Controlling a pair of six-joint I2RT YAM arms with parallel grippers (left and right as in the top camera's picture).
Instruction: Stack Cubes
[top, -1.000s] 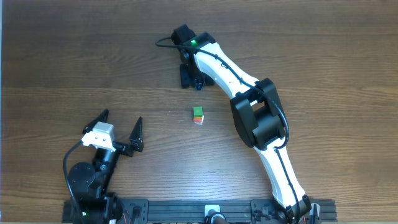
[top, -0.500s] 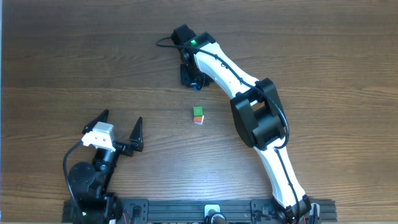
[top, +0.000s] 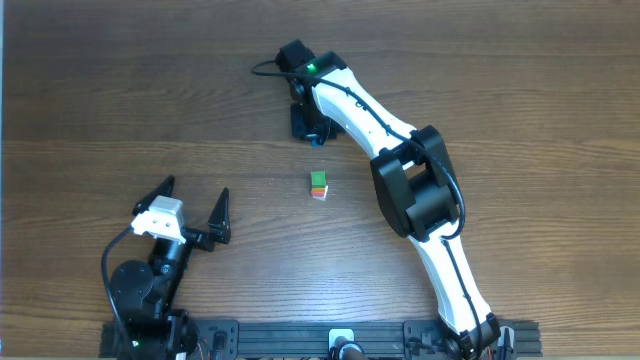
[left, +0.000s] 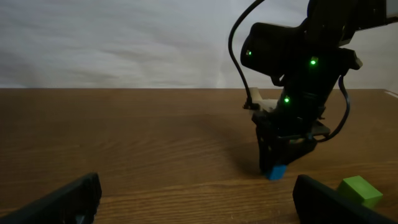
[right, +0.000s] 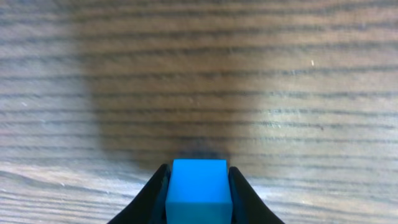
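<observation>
right jaws clamp blue cube (right: 199, 185), plain, square-faced

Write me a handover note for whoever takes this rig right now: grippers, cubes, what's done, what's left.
Left gripper: open, empty, near its base.
Right gripper: shut on the blue cube, low over the table on the far side.
Green cube: mid-table, stacked on the red cube.
Done: three-cube stack built, blue cube gripped.
Left: carry blue to the stack, set it on green, release.
</observation>
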